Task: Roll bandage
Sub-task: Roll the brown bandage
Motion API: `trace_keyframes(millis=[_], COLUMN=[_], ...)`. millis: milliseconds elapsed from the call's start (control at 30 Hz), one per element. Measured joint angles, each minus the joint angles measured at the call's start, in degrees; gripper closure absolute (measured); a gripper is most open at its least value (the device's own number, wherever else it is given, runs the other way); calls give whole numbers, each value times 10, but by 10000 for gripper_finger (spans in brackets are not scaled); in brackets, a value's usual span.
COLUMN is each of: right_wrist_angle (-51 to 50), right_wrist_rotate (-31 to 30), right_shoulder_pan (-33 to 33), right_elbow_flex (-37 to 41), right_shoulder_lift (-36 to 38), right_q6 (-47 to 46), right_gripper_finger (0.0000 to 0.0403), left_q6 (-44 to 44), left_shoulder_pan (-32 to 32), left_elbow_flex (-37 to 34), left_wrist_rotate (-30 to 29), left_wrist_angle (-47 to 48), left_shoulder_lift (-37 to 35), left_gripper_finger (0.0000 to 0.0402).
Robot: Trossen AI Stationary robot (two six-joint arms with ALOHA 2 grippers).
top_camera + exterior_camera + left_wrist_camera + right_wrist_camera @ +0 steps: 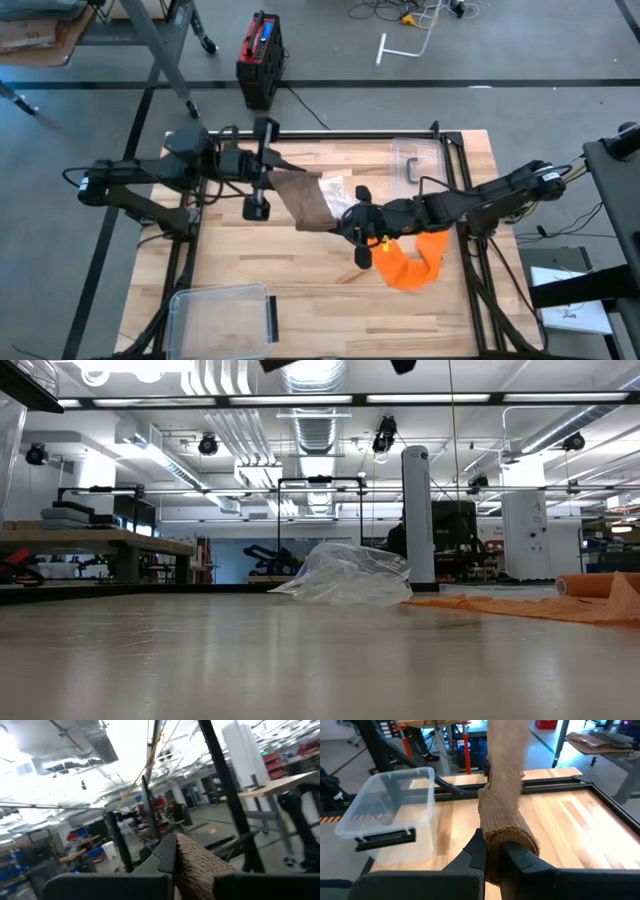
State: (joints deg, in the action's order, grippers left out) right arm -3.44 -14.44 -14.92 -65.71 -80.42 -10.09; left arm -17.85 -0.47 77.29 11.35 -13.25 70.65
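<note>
A brown knitted bandage (308, 200) spans the air between my two grippers, above the middle of the table. My left gripper (283, 172) is shut on its far-left end, and the bandage (200, 865) shows low in that wrist view beside the fingers. At the bandage's other end my right gripper (347, 216) is shut too. In the right wrist view the strip (506, 780) runs away from the fingers. The low view shows neither gripper's fingers nor the brown bandage. My left gripper pinches the bandage's far-left end (186, 861) between its two fingers, which come from the table's left and point slightly upward. The strip leaves the fingers toward the other gripper, clear of the table. My right gripper pinches the bandage's bunched near-right end (506, 839) between its two fingers, coming from the table's right and slanting a little downward. The strip stretches away toward the left gripper, lifted clear of the wood.
An orange bandage (415, 262) lies crumpled on the table under the right arm, with a rolled end (600, 585). A crinkled clear plastic wrapper (335, 190) lies mid-table. Clear plastic containers stand at the near left (220, 315) and far right (415, 160).
</note>
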Motion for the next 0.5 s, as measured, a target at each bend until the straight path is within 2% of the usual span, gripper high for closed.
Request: trace_keyframes(millis=[500], right_wrist_angle=[86], right_wrist_rotate=[47], right_shoulder_pan=[67], right_elbow_flex=[85], right_shoulder_lift=[-2], right_q6=[-44], right_gripper_finger=[390], left_q6=[50], left_shoulder_pan=[-2], left_elbow_flex=[240], left_wrist_rotate=[29], left_wrist_angle=[123], left_shoulder_lift=[70], left_gripper_finger=[401])
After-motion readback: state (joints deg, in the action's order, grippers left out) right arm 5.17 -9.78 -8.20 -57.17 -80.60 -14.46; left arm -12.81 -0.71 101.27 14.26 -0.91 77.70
